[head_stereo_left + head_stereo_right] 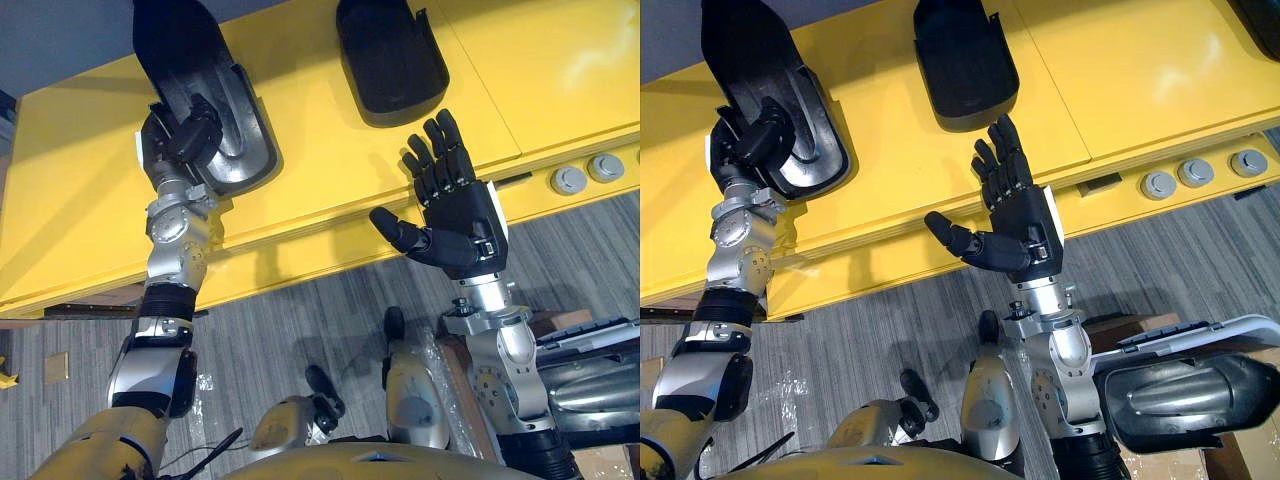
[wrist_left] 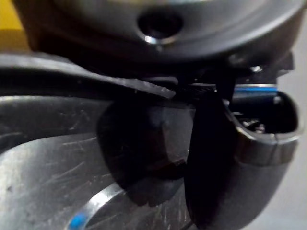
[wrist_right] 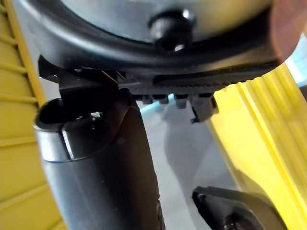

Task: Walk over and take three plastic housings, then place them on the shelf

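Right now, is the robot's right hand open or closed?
Open: the right hand has its fingers straight and its thumb spread, holding nothing.

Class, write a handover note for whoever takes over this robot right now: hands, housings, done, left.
Left hand: curled on the near end of a glossy black plastic housing lying on the yellow shelf.
Right hand: open, empty, above the shelf's front edge.
Second black plastic housing lies further back on it.
Done: three shelved. Left: release.
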Tool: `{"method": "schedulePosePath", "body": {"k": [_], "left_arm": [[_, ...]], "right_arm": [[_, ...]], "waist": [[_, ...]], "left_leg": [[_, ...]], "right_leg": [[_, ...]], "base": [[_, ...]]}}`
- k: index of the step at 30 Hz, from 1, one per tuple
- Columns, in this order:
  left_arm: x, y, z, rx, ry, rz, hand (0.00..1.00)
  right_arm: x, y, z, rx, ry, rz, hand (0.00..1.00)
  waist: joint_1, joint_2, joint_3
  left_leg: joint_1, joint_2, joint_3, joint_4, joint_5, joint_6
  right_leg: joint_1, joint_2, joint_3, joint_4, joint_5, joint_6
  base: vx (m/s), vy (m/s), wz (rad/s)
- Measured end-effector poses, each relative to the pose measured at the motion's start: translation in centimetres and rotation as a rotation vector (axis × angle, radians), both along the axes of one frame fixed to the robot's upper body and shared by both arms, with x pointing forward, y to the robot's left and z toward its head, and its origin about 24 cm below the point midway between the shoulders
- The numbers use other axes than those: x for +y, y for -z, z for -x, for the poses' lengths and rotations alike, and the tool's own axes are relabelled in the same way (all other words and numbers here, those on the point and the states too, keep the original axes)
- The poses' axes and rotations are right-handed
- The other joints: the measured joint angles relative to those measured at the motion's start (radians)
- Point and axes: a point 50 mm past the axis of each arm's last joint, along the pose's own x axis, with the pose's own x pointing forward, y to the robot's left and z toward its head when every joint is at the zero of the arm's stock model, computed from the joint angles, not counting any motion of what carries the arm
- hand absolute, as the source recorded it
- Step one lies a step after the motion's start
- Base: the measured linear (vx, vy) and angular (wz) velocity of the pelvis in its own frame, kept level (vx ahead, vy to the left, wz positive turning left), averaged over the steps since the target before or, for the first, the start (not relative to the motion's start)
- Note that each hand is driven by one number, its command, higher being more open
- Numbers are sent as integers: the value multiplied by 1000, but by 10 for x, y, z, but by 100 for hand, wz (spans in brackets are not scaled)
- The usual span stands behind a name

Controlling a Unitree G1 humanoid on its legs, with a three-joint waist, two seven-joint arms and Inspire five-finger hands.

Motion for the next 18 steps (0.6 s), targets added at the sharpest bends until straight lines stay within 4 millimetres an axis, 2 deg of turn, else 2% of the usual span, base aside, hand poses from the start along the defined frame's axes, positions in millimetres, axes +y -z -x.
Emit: {"method": "schedulePosePath", "body": {"k": [4, 9, 10, 18], "left_arm": [[6, -13, -5, 17, -2, -36, 0], [12, -16, -7, 49, -4, -69, 0], [12, -16, -8, 61, -3, -93, 100], [20, -21, -9, 103, 18, -171, 100]], "right_arm": [[1, 0, 1, 9, 10, -12, 100], [6, -1, 8, 9, -1, -28, 100], [7, -2, 8, 5, -4, -31, 100], [11, -6, 10, -8, -8, -51, 100]], "waist": [[0, -2, 21], [-2, -1, 25], [-2, -1, 25], [-2, -1, 28]], "left_leg": [[-7, 2, 4, 0, 4, -1], [-10, 7, 9, 5, 4, -3], [-11, 8, 11, 6, 4, -3], [-20, 9, 11, 12, 4, -5]], "right_leg": [[-15, -1, 4, 16, -4, -5], [-17, -3, 5, 21, -5, -6], [-18, -3, 5, 25, -6, -6], [-34, -9, 5, 50, -10, -9]], "base": [[-70, -16, 0], [-51, -7, -1], [-39, -14, 1], [-40, -20, 1]]}}
